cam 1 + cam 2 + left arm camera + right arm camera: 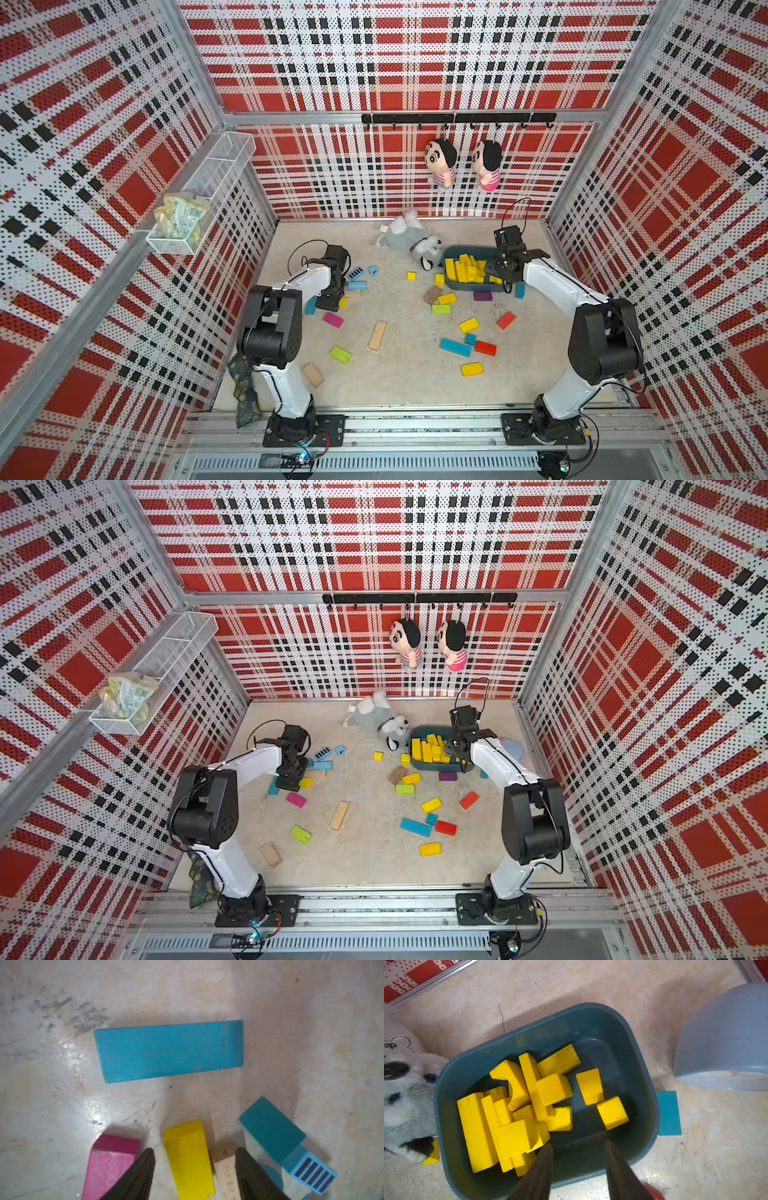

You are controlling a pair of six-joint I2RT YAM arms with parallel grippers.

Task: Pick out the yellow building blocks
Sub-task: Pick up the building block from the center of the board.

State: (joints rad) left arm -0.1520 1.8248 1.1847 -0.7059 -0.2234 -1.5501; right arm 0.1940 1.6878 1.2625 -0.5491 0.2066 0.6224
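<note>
Your bin (591,1020) sits at the back right of the table (407,382), with a heap of blocks (517,1105) in it, piled mostly toward the plush. The plush (409,241) lies just left of the bin, against it, and a dome (724,1043) stands just right. You have loose blocks (469,325) scattered before the bin and at far left, with a plank (377,335) between the two groups.

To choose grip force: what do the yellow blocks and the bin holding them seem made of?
The yellow blocks look like painted wood: opaque satin yellow, dark specks and scuffs. The bin is probably moulded plastic: smooth dark teal walls, rounded corners.
</note>
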